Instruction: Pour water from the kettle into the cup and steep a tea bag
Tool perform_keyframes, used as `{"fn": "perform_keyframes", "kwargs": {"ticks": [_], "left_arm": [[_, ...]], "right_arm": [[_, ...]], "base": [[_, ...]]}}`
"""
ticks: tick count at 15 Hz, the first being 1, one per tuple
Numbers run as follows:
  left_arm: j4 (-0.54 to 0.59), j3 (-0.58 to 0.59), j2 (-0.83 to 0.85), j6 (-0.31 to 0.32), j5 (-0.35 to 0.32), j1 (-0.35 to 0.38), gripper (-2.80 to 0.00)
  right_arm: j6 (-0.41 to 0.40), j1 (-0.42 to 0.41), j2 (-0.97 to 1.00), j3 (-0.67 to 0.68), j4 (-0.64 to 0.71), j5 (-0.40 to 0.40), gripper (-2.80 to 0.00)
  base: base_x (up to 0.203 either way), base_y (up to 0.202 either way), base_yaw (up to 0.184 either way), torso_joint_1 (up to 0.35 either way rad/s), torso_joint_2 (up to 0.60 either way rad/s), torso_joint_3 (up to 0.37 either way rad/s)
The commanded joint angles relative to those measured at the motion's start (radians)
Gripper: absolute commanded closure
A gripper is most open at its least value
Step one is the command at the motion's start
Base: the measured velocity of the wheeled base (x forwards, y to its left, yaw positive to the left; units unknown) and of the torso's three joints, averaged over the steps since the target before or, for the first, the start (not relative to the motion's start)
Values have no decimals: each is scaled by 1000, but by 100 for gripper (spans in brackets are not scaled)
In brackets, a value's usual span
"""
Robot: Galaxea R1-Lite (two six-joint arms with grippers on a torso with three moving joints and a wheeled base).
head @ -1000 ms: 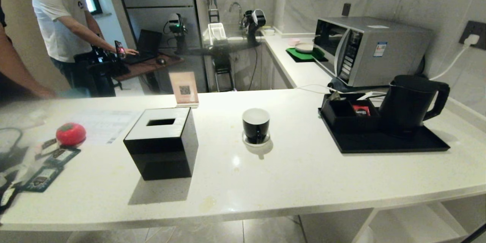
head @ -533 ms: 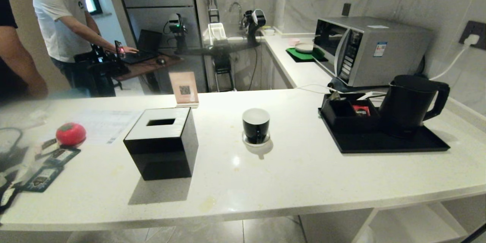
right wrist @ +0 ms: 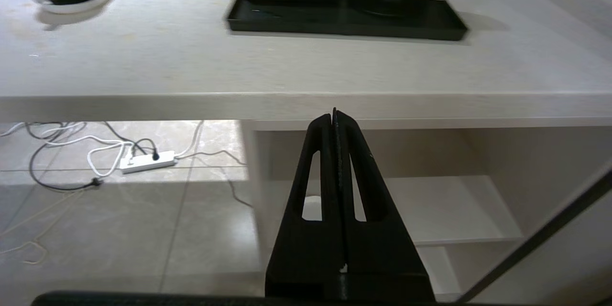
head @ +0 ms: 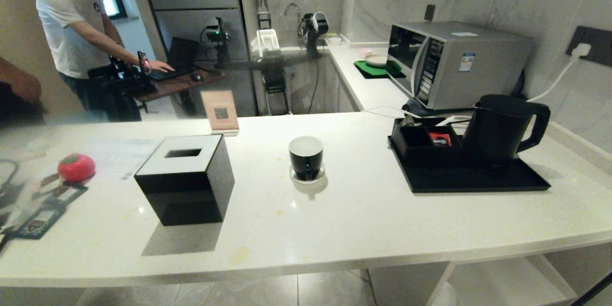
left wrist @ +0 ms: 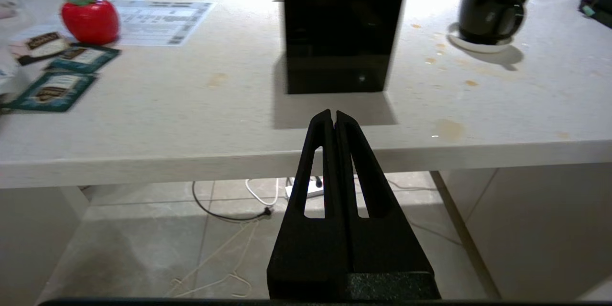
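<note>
The matte black kettle (head: 499,131) stands on a black tray (head: 473,182) at the counter's right, its handle pointing right. The cup (head: 306,157), black outside and white inside, sits on a white saucer (head: 306,176) mid-counter. What looks like the tea bag (head: 407,121), a small grey-green pouch, peeks out at the back left corner of the tray's organiser. Neither gripper is in the head view. My left gripper (left wrist: 333,114) is shut and empty, low in front of the counter edge, before the tissue box (left wrist: 344,24). My right gripper (right wrist: 333,114) is also shut and empty, below the counter edge, short of the tray (right wrist: 344,21).
A black tissue box (head: 184,179) stands left of the cup. A red tomato-shaped thing (head: 76,167) and teal packets (head: 40,215) lie far left. A red sachet (head: 440,139) sits in the organiser, a microwave (head: 454,71) behind it. A person (head: 71,24) works at the back left.
The whole head view has shifted to the left, so the camera has moved. A person's arm at the left edge has drawn back. The things on the counter keep their places.
</note>
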Motion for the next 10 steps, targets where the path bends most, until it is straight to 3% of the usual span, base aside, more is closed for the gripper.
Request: {"fn": "perform_keyframes", "kwargs": {"ticks": [1,10], "left_arm": [[-1,0,2,0,1,0,0],[-1,0,2,0,1,0,0]], "right_arm": [[-1,0,0,0,1,0,0],[-1,0,0,1,-1,0,0]], "base": [[0,-192,-1,1,7,1],[0,-196,0,2,3,2]]}}
